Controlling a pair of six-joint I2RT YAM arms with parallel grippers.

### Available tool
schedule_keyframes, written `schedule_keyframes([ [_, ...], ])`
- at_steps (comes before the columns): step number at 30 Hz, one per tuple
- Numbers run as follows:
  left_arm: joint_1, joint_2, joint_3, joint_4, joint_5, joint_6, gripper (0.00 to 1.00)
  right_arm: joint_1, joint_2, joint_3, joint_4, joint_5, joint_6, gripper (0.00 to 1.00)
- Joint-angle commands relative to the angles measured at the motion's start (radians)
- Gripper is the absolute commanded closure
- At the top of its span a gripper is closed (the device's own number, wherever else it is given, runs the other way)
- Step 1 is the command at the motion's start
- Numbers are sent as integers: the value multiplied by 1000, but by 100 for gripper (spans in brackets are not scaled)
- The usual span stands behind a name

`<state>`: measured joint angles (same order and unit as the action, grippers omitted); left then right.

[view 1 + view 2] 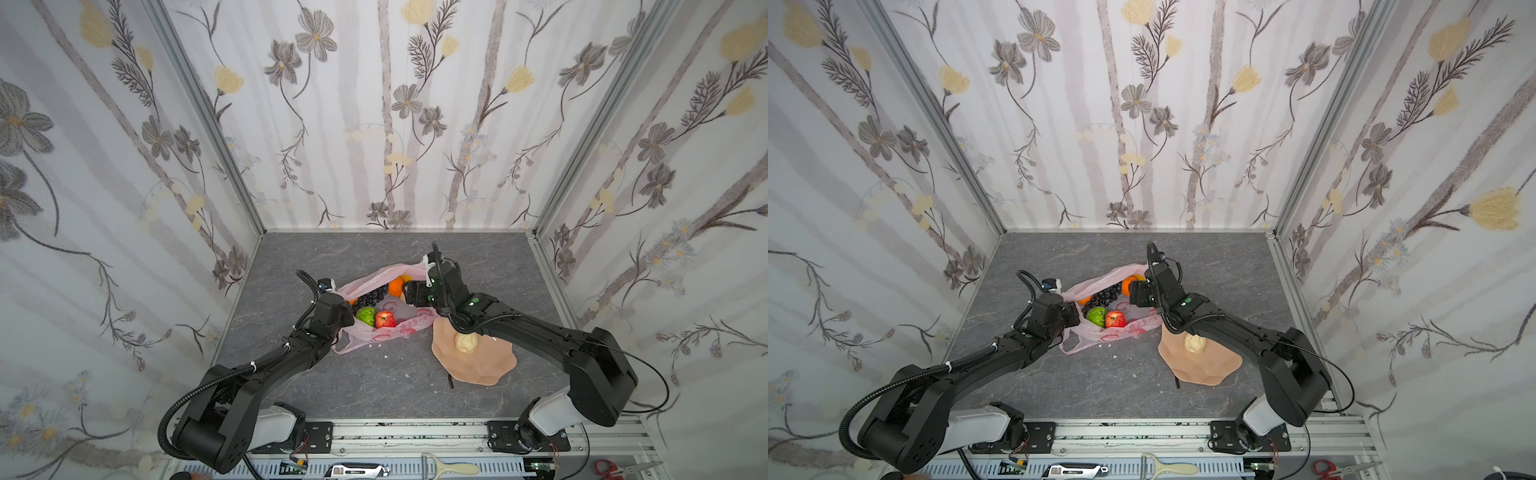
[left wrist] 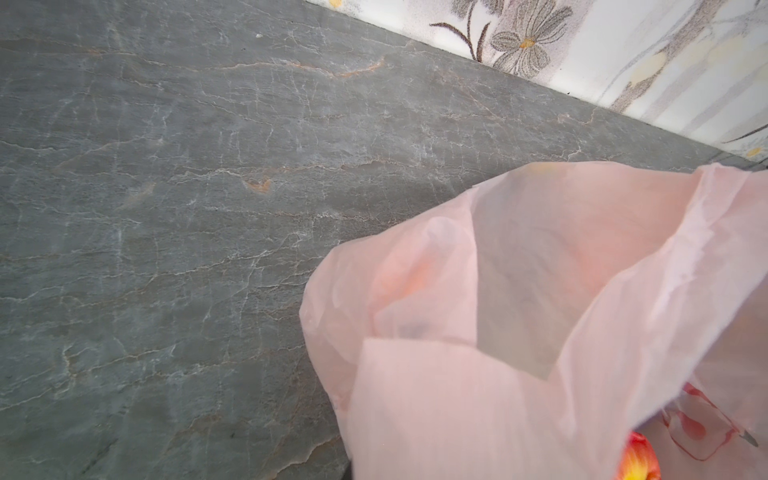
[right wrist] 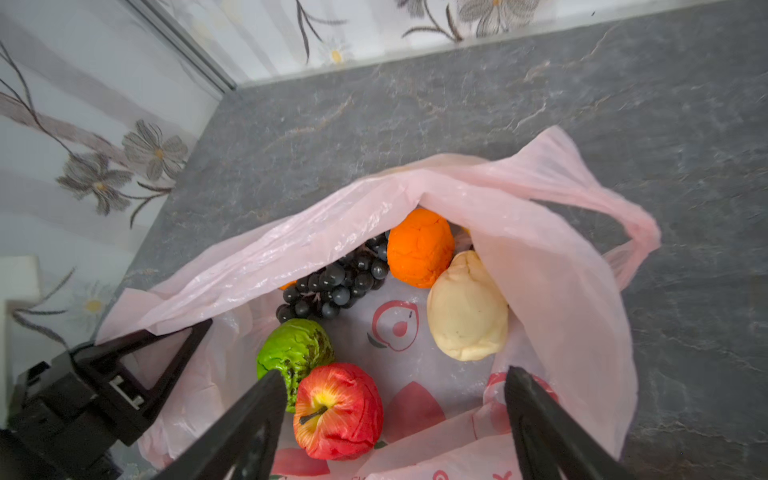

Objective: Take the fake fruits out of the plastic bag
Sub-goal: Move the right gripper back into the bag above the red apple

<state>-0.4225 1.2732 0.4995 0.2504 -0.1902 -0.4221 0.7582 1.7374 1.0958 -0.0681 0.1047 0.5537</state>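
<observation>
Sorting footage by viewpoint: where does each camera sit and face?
Top views: high above the arm bases, facing down toward the back wall; both arms show.
Left wrist: on the left arm, facing plastic bag and table; no fingers show.
Right wrist: above the bag's mouth, facing down at the red apple; open right gripper shows.
Shared: both wrist views catch the red apple.

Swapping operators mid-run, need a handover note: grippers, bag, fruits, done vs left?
Left gripper: shut on the plastic bag rim, holding its mouth open.
Right gripper: open, empty, above the bag's mouth.
Done: one pear lies on the dish.
Left in the bag: red apple, green fruit, grape bunch, orange, second pear; an orange sliver shows behind the grapes.
Next, probably: right arm descends for the apple, nearest it.
</observation>
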Motion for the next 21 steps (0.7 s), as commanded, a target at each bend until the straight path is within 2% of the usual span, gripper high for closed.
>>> schedule_keyframes([
  [1, 1, -11, -3, 33, -12, 5, 92, 28, 75, 86, -114, -27, -40, 18],
  [8, 1, -11, -4, 33, -11, 5, 92, 109, 240, 275, -252, -90, -111, 20],
  [12, 1, -11, -3, 33, -12, 6, 91, 122, 298, 318, -290, -119, -122, 21],
  [21, 1, -11, -4, 33, -7, 3, 91, 139, 378, 380, -355, -99, -129, 22],
])
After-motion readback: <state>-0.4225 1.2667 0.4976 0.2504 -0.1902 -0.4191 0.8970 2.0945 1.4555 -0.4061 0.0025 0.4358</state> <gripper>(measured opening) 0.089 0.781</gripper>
